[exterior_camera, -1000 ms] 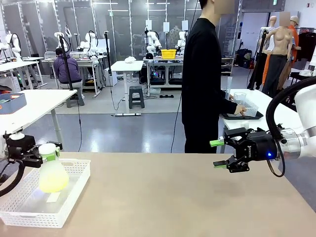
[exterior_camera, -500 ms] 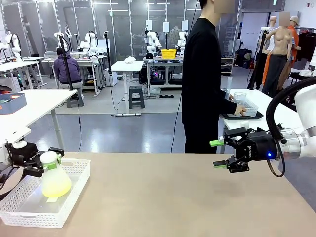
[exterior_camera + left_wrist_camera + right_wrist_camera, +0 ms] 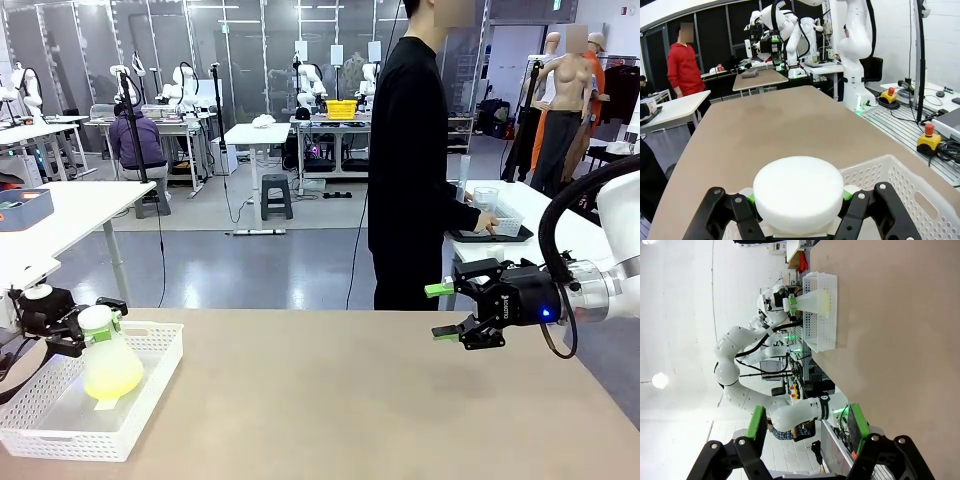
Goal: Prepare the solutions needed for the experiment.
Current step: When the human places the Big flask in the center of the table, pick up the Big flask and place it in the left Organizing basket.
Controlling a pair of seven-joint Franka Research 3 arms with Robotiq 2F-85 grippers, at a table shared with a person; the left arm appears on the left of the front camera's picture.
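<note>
A clear conical flask (image 3: 110, 362) with a white cap holds the pale yellow-green solution (image 3: 113, 382). It stands in a white perforated basket (image 3: 150, 398) at the table's left end. My left gripper (image 3: 97, 325) flanks the flask's neck just under the cap. In the left wrist view the white cap (image 3: 797, 192) hides where the pads of my left gripper (image 3: 797, 199) meet the neck. My right gripper (image 3: 440, 312) hangs open and empty above the table's right side. The right wrist view shows its own open gripper (image 3: 807, 422), with the flask (image 3: 812, 301) and basket (image 3: 822, 315) far off.
The tan tabletop (image 3: 340, 400) stretches bare between the basket and my right gripper. A person in black (image 3: 410, 160) stands beyond the far edge, turned to a side table, one hand on a black tray (image 3: 490, 236) with clear labware.
The left gripper lowered the flask into the basket, then began to open. The right arm has not moved.
</note>
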